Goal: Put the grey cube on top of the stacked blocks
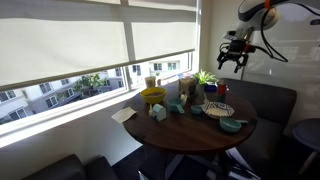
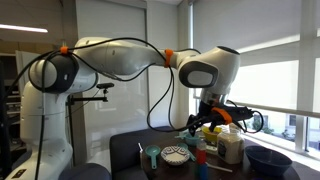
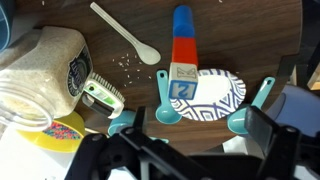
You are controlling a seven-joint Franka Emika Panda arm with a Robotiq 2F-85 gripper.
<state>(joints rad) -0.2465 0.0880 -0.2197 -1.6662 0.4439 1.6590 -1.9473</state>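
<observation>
In the wrist view a column of blocks lies in line: a blue block point(image 3: 182, 18), a red block point(image 3: 183, 48), then a grey cube point(image 3: 181, 82) with a blue mark, at the edge of a patterned plate point(image 3: 222, 98). I cannot tell whether the column stands or lies flat. My gripper point(image 3: 195, 150) is open and empty, high above the round table point(image 1: 190, 128). It shows in both exterior views point(image 1: 232, 62) point(image 2: 212, 118), well clear of the blocks point(image 1: 211, 90).
A jar of grains point(image 3: 45, 75), a white spoon point(image 3: 125, 35), teal measuring cups point(image 3: 165, 108) point(image 3: 243, 118), a yellow bowl point(image 1: 152, 96) and a potted plant point(image 1: 205, 78) crowd the table. A window runs behind it and sofas surround it.
</observation>
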